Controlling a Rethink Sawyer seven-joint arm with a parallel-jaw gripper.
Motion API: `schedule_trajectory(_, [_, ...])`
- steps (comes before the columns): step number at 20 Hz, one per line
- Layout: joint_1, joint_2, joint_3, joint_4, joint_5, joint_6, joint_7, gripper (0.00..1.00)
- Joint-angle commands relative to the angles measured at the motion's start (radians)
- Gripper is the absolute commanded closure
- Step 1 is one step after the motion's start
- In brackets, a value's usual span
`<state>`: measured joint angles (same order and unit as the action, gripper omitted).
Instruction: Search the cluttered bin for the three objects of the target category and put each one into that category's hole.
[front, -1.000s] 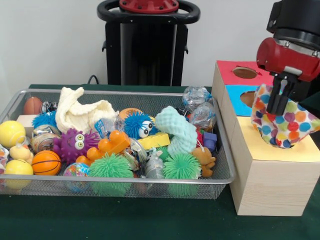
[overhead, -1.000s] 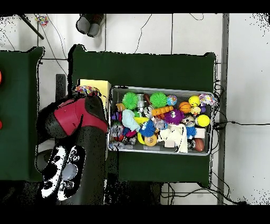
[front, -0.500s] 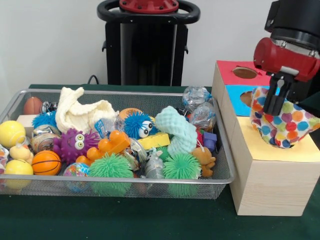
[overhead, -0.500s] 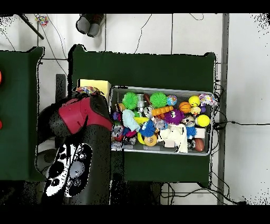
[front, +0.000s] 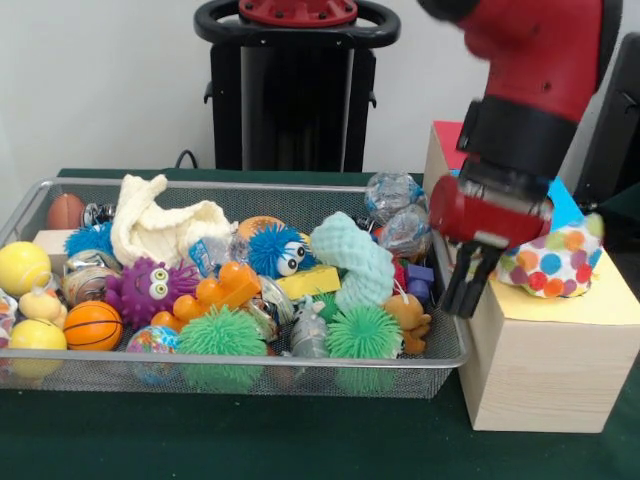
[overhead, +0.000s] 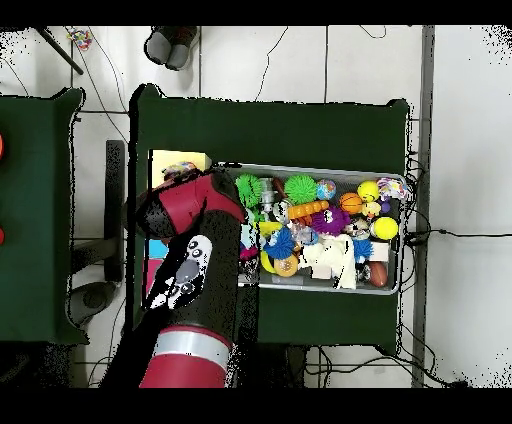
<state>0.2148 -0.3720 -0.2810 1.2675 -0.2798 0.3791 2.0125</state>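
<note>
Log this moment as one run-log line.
gripper: empty, closed, over bin's box-side edge | polka-dot cloth: on yellow section of box, partly in hole | bin: full of toys

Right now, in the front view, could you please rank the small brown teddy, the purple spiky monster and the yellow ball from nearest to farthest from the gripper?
1. Small brown teddy: at the bin's right end, just left of the gripper.
2. Purple spiky monster: left of the bin's middle.
3. Yellow ball: at the bin's far left end.
</note>
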Motion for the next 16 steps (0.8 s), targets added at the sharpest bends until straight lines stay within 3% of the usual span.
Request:
schedule_trajectory(1, [0.117, 0.329, -0.042, 0.003, -0.074, -0.044, 0.208, 1.0])
schedule_trajectory(7, [0.187, 0.331, -0.121, 0.038, -0.012, -0.054, 0.231, 1.0])
schedule_trajectory(12, [0.187, 0.207, -0.098, 0.137, 0.007, -0.05, 0.169, 1.0])
schedule_trajectory(16, [0.192, 0.056, -0.085, 0.229, 0.008, -0.008, 0.119, 1.0])
